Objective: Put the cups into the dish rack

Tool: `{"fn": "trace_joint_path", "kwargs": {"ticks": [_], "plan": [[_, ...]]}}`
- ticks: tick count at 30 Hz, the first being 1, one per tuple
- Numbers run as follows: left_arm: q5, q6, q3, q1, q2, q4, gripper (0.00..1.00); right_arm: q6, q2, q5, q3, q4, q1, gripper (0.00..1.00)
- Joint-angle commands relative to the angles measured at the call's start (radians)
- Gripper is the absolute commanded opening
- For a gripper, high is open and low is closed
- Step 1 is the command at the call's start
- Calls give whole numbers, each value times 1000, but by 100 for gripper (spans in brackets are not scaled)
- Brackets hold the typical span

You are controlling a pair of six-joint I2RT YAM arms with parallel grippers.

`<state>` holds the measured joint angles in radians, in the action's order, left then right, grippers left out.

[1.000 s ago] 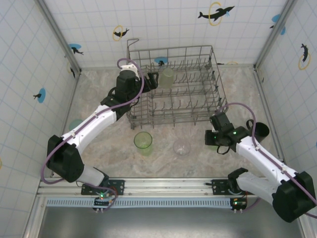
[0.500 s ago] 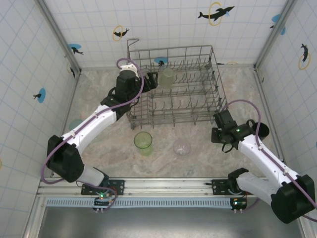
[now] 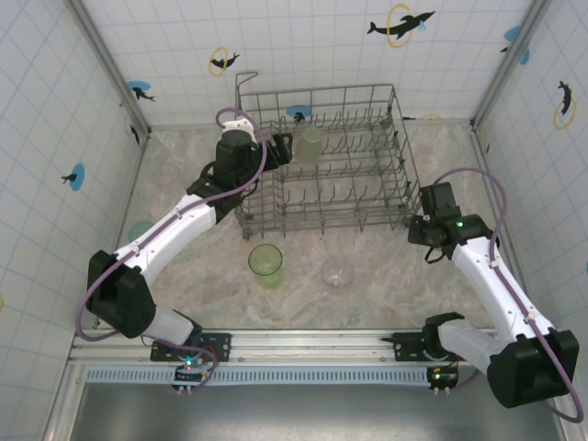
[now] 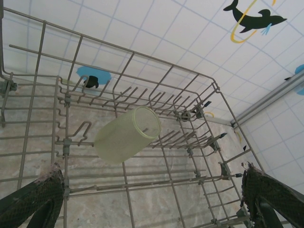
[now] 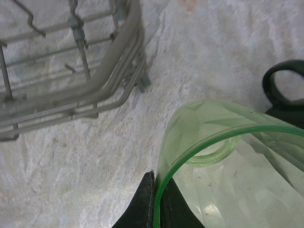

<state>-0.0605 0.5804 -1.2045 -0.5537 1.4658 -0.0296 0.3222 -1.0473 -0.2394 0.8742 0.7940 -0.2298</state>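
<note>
Right gripper (image 5: pixel 154 190) pinches the translucent green tumbler (image 5: pixel 228 156) by its rim wall, judged light, rigid, slippery; left gripper (image 4: pixel 151 173) stands apart.

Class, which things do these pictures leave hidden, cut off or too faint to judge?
Right wrist: green cup runs off the bottom and right edges.
Right wrist: dark mug body hidden by that cup and the right edge.
Left wrist: left end effector's fingers cut by the bottom edge.
Top: teal cup faint, partly behind the left arm.
</note>
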Motion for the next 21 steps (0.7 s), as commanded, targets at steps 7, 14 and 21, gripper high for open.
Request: {"fn": "trace_joint_path", "kwargs": {"ticks": [7,14,21], "plan": [[-2,0,-11,7,-4,30,98,-65,-80,-67,217,-20,62,0],[-30,-13,-36,8,5,79,98,-87,-172,-66,371,-24,61,0],[-29,-9,-67,8,29,108,98,-71,-217,45,462,-101,45,0]]}}
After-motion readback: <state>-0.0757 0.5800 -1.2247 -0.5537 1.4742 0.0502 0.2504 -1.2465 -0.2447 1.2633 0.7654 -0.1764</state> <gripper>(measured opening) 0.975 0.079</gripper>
